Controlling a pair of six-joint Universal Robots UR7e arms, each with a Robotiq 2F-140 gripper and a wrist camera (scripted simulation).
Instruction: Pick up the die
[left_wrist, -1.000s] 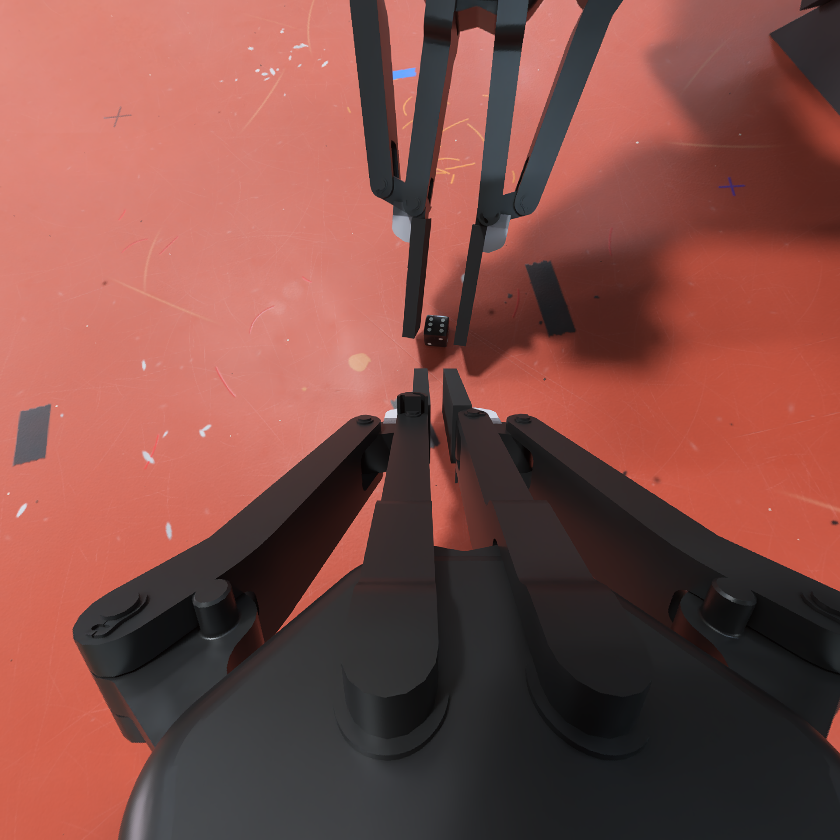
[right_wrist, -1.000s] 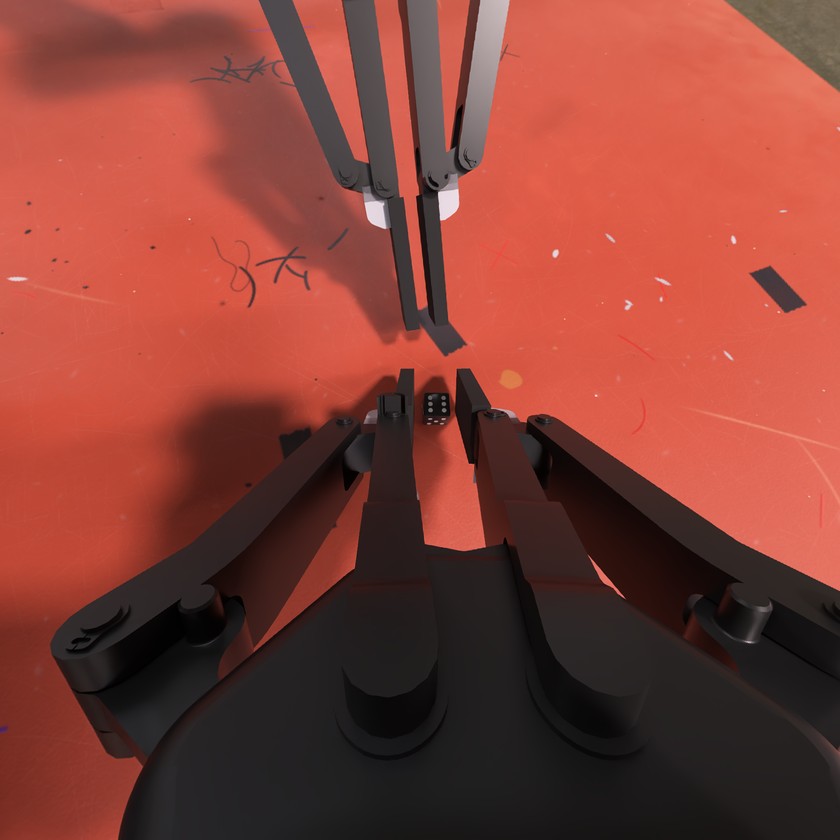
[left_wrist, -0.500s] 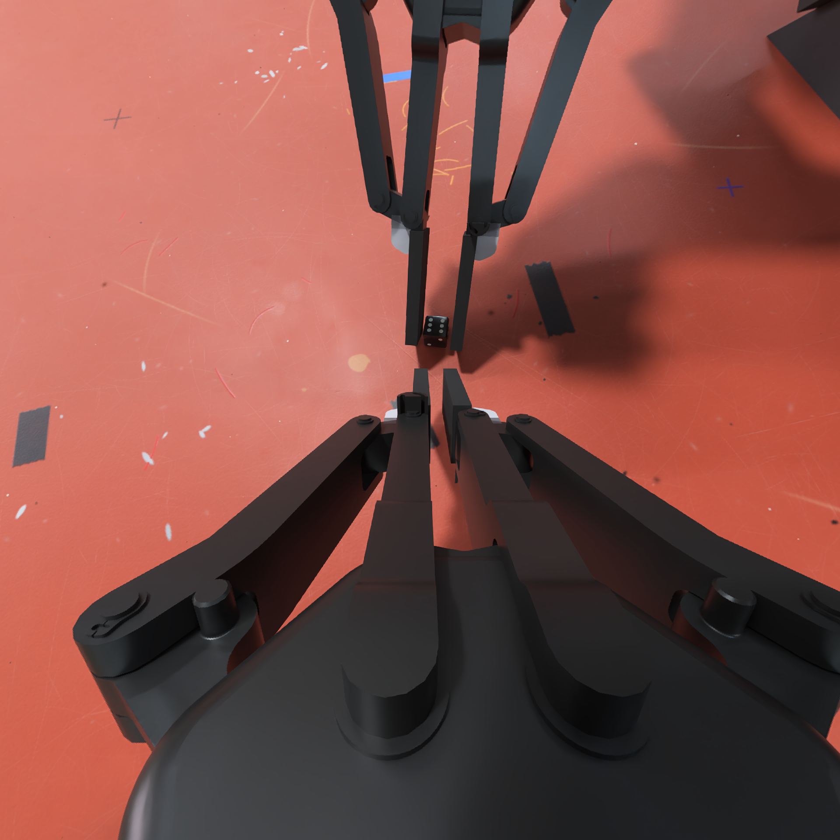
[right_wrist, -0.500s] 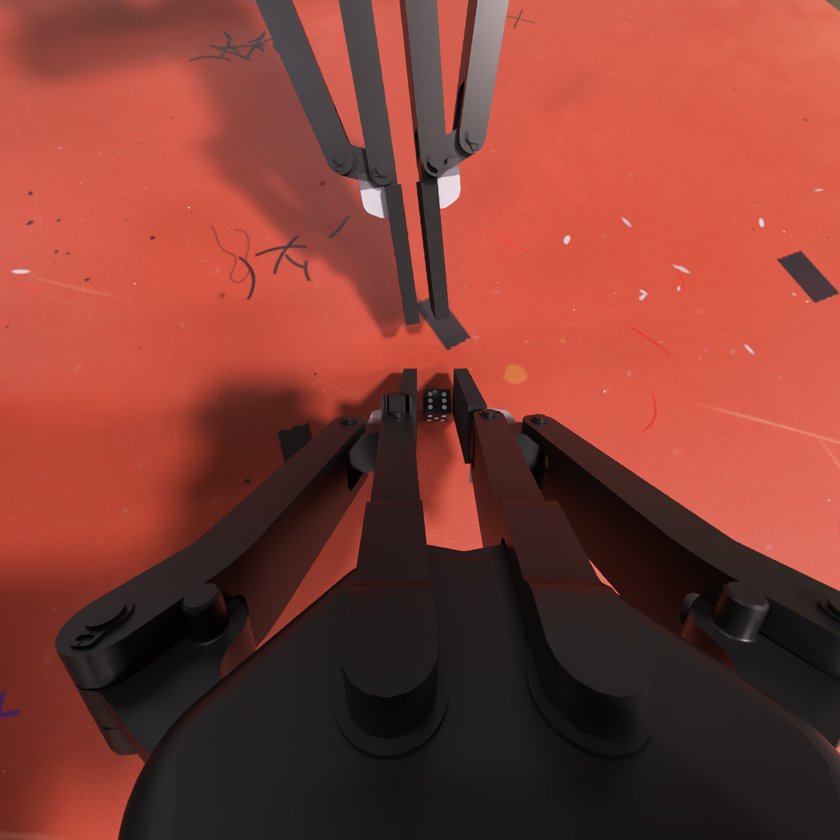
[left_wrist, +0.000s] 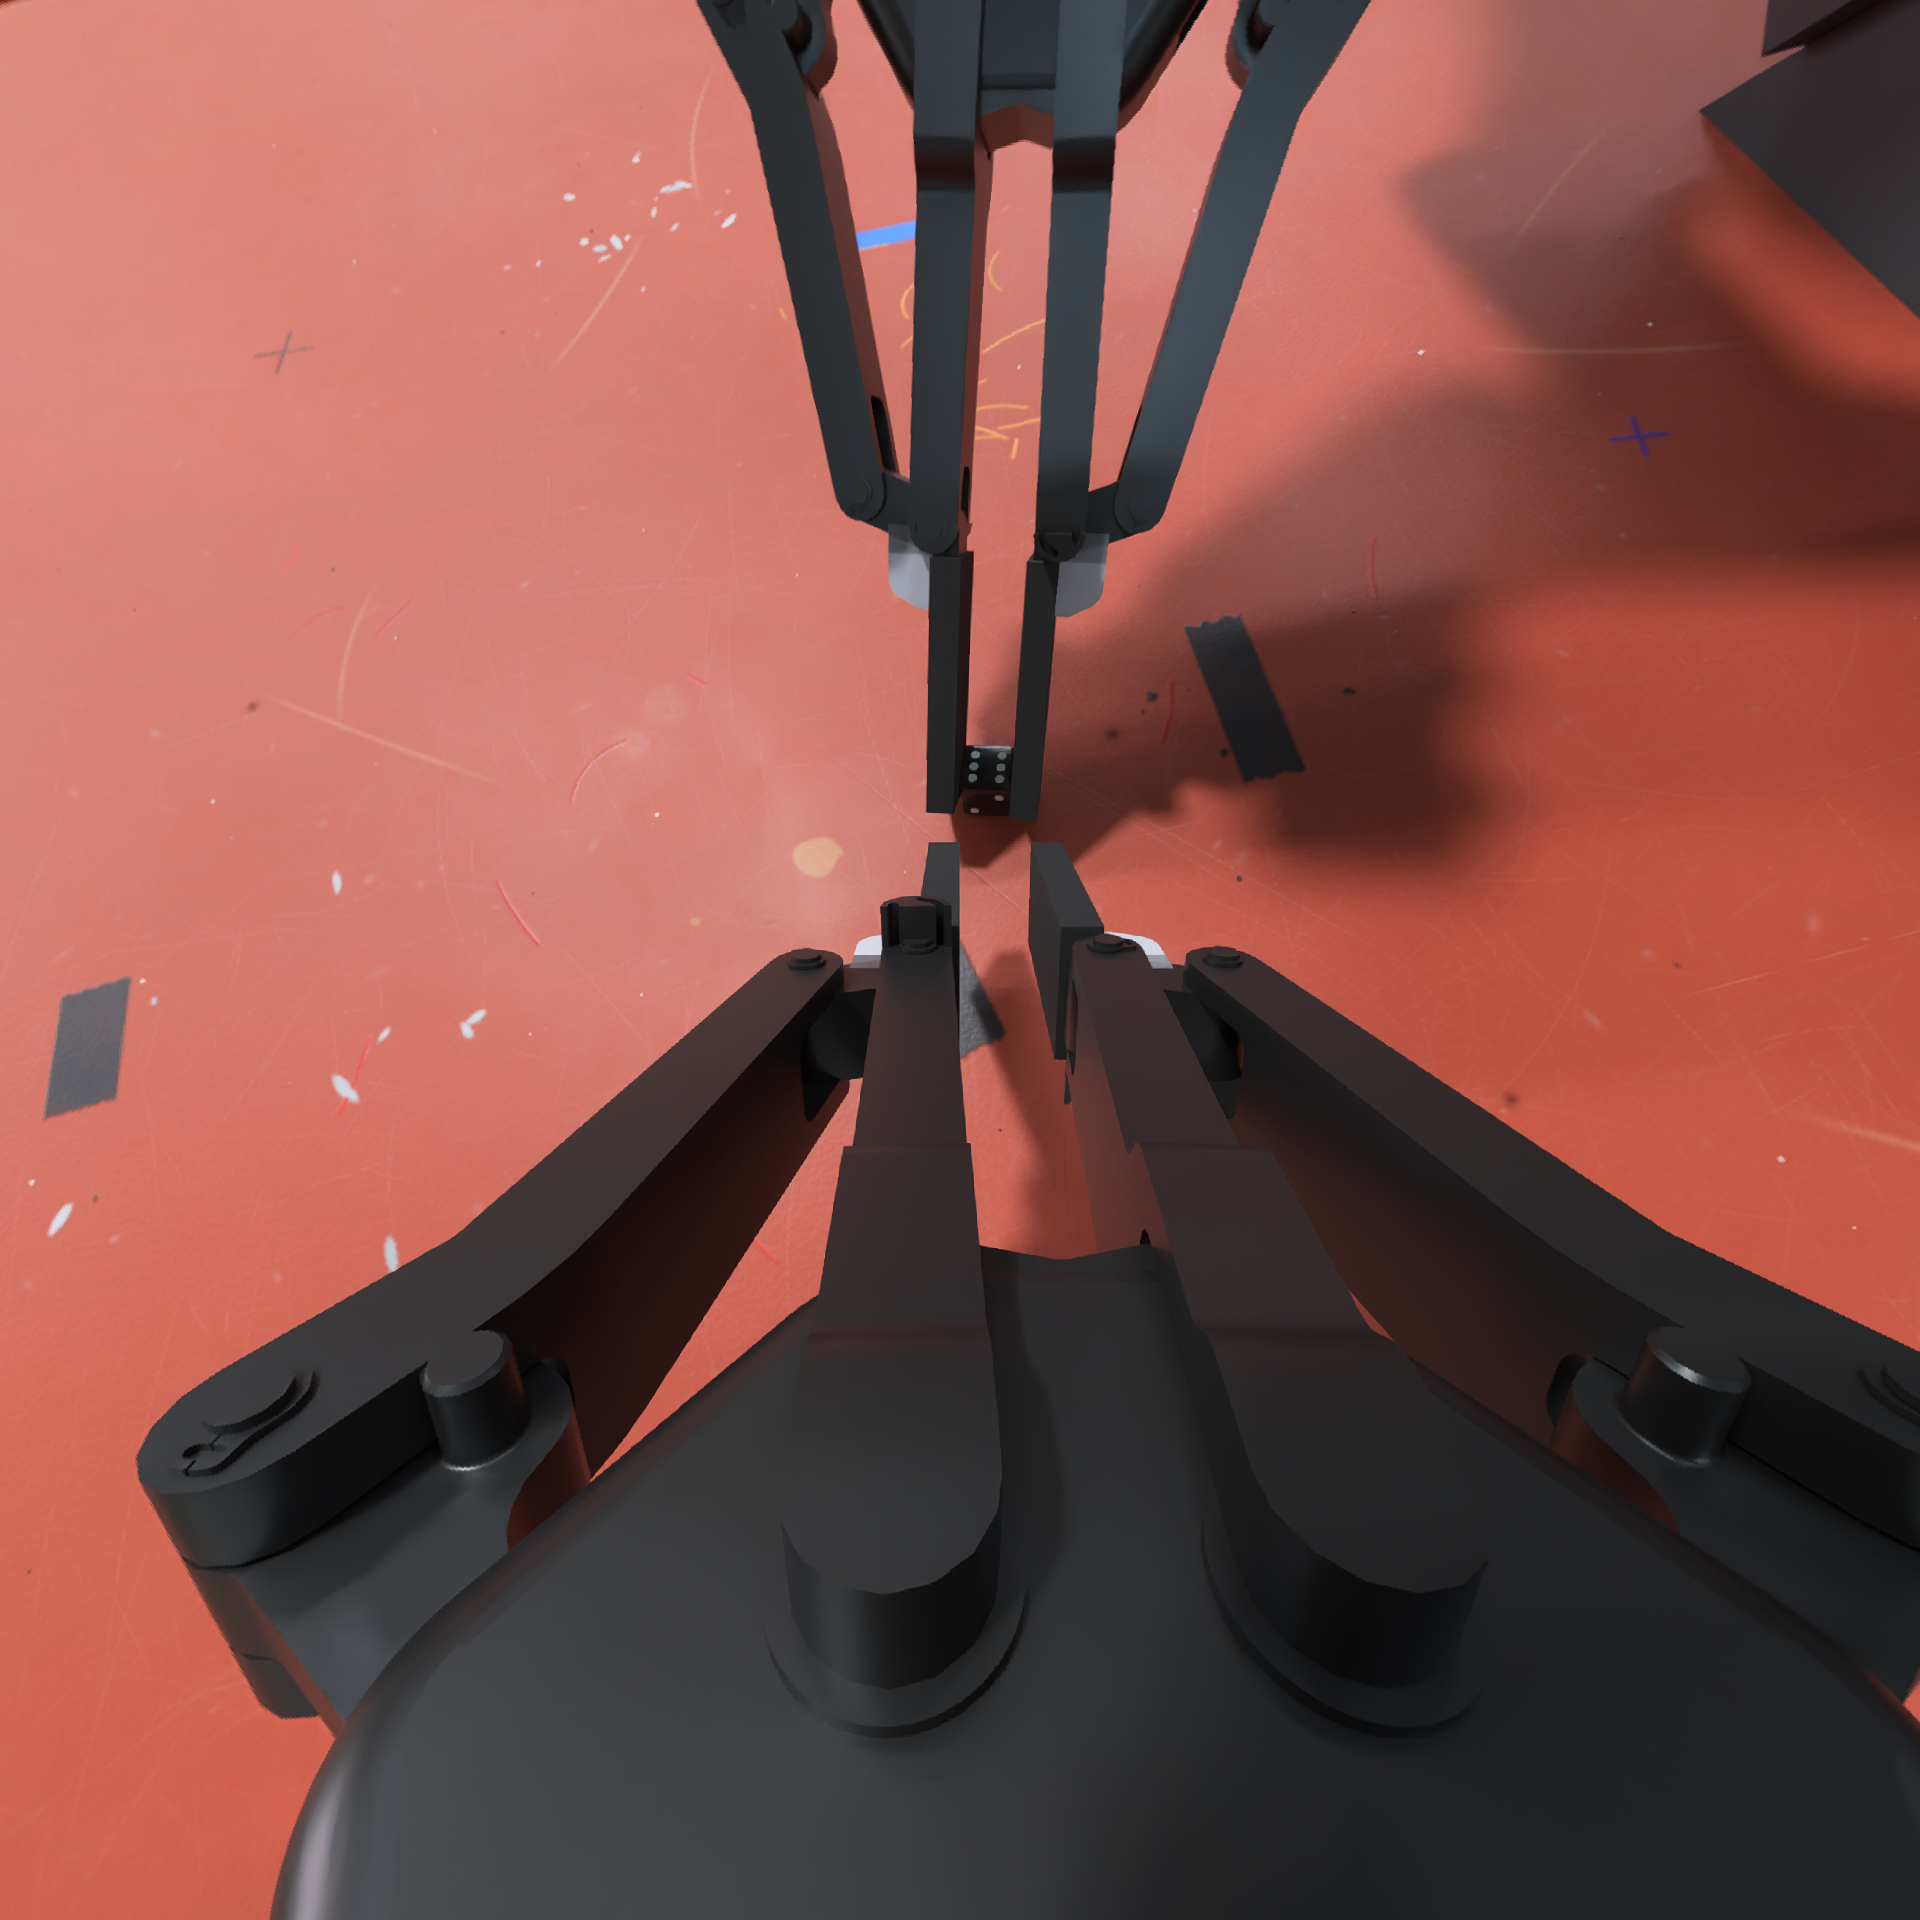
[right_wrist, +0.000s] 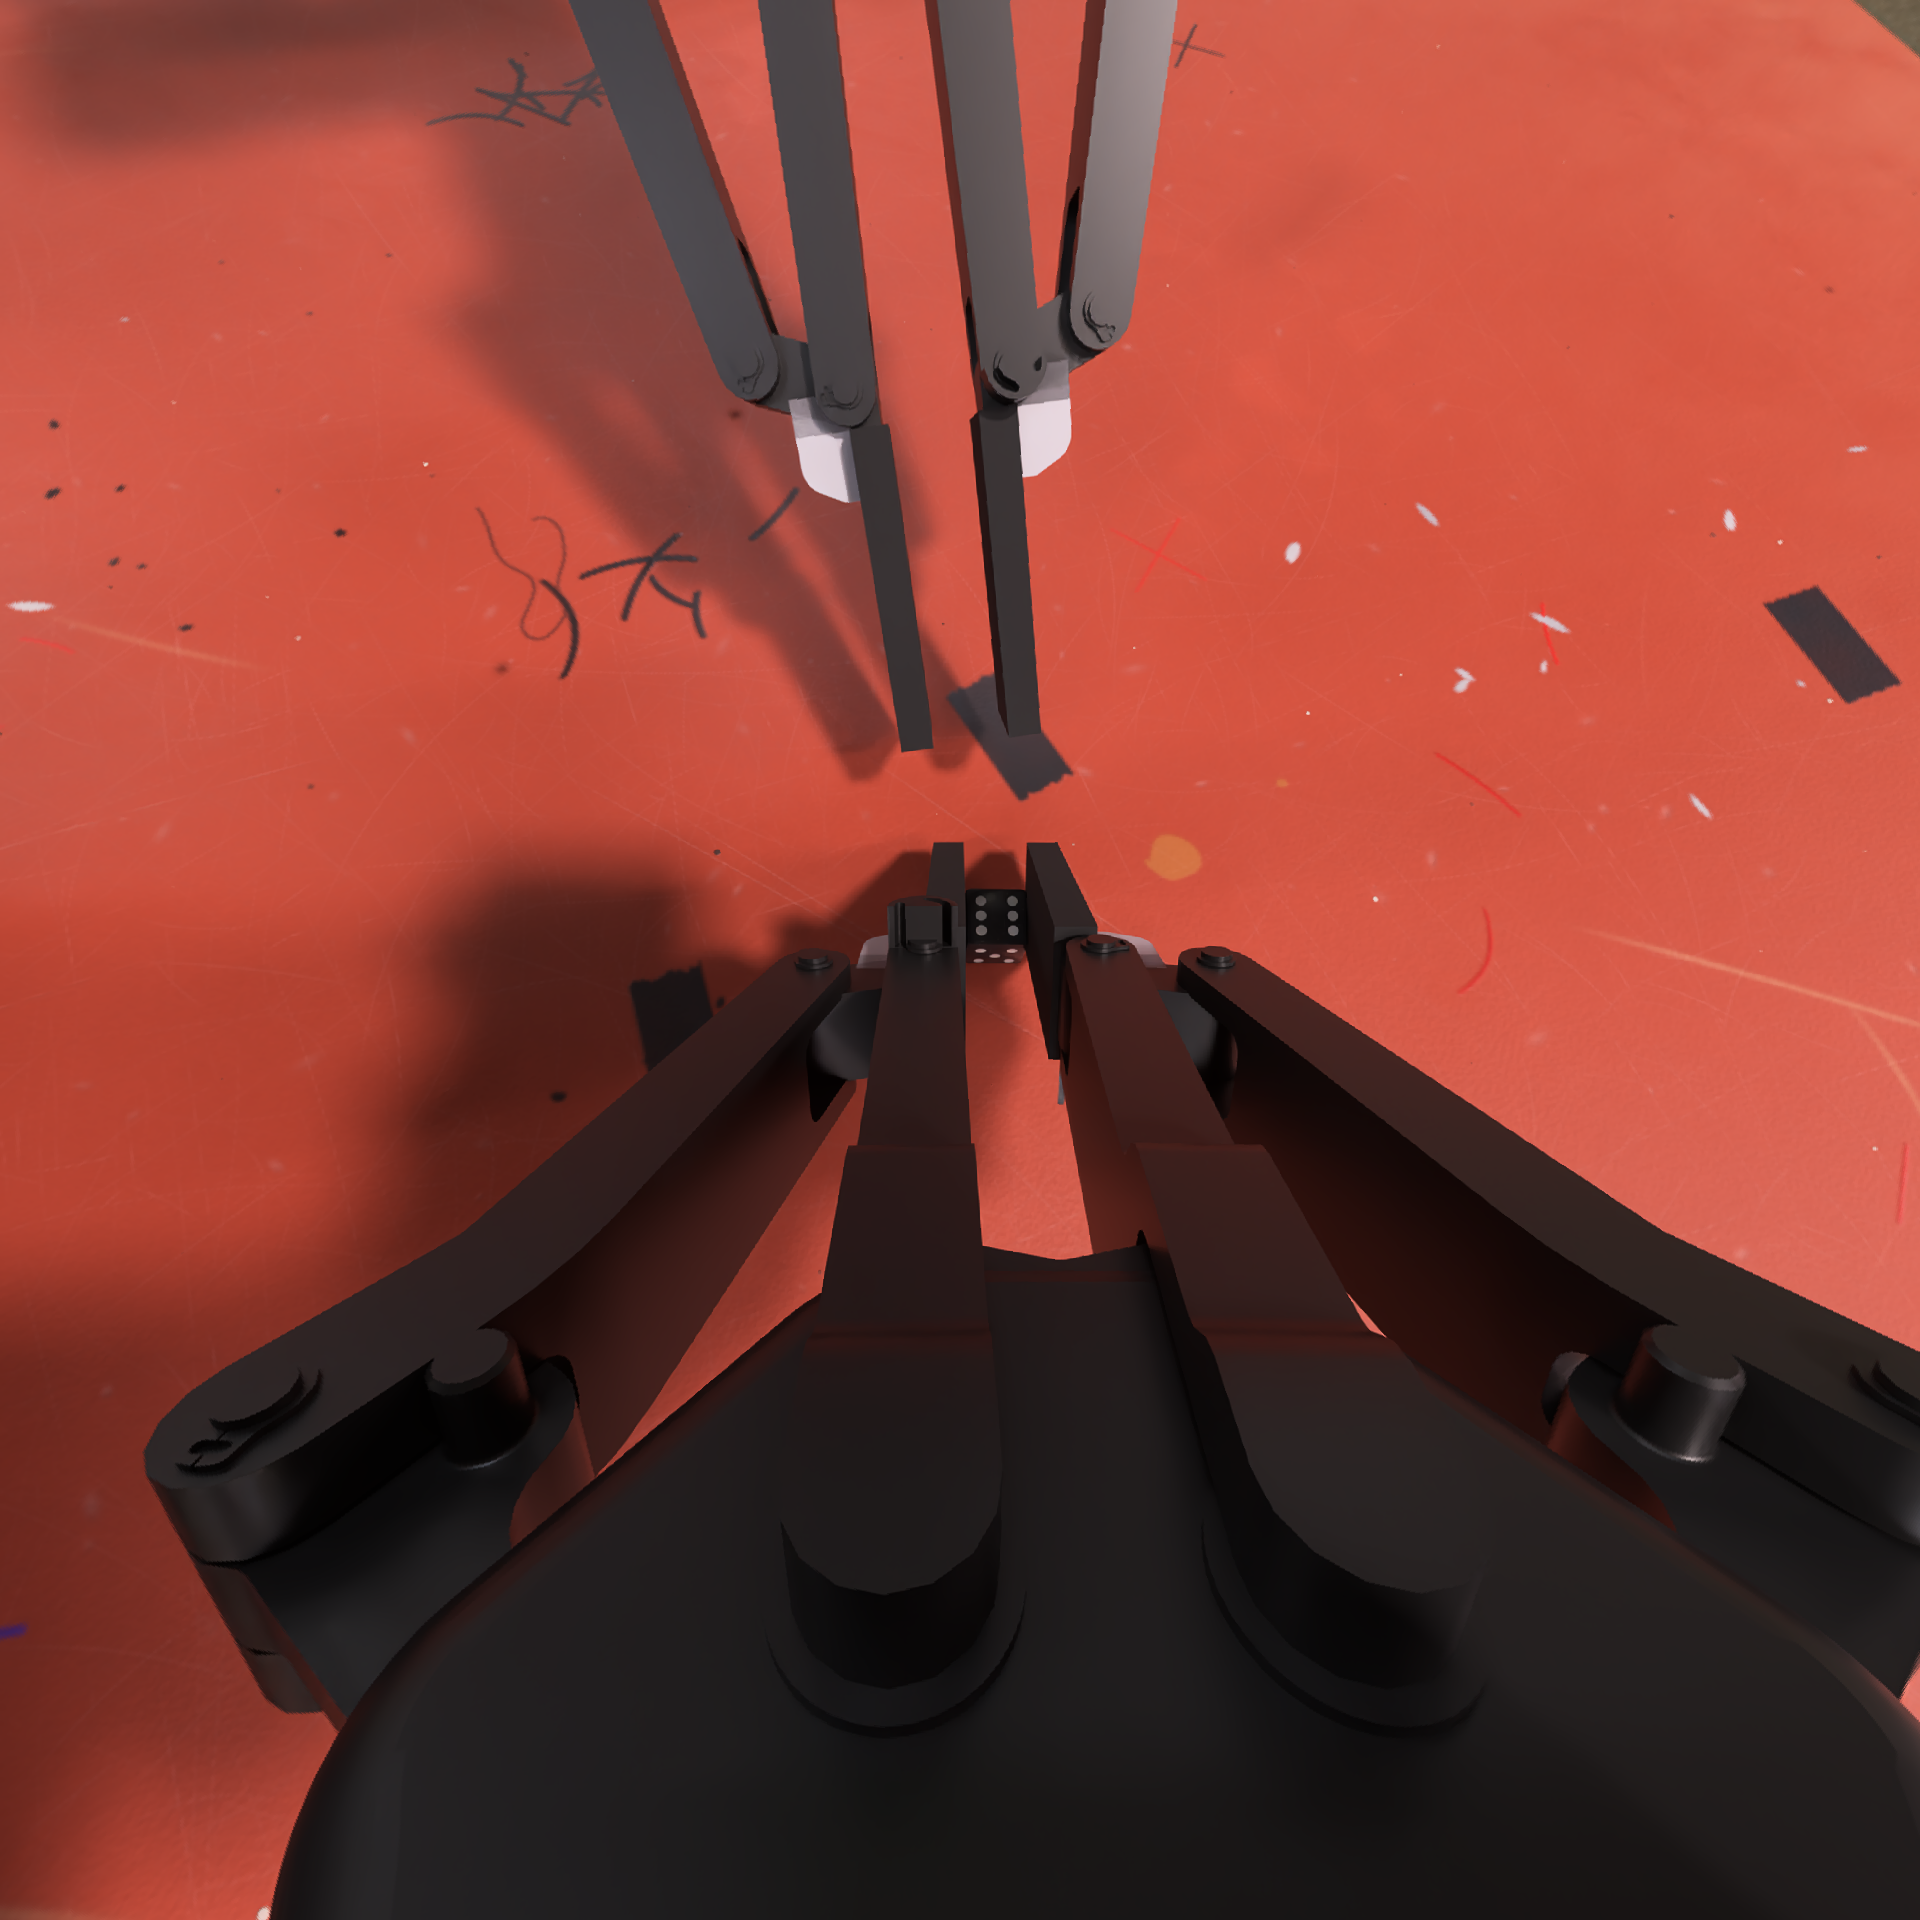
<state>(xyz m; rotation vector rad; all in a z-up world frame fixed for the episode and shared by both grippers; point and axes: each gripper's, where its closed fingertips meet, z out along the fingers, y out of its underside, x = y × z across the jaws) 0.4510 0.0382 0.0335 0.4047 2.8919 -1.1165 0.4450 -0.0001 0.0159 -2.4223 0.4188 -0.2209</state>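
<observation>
We saw the small black white-pipped die (right_wrist: 994, 928) pinched by our right gripper (right_wrist: 994, 868); our left gripper (left_wrist: 995, 871) stood slightly apart, empty.

A workshop or test bench, by the look of it. The red surface (left_wrist: 416, 623) is scuffed — scratches, pen marks (right_wrist: 644, 582), paint flecks (left_wrist: 613, 241), black tape strips (left_wrist: 1242, 696).

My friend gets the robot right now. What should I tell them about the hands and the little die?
Right gripper: shut on the black die, which sits between its fingertips, still resting on the red table.
Left gripper: empty, fingers a little apart, hanging just above a strip of black tape, facing the right one.
Done: the grab.
Left: lift the die clear.
</observation>
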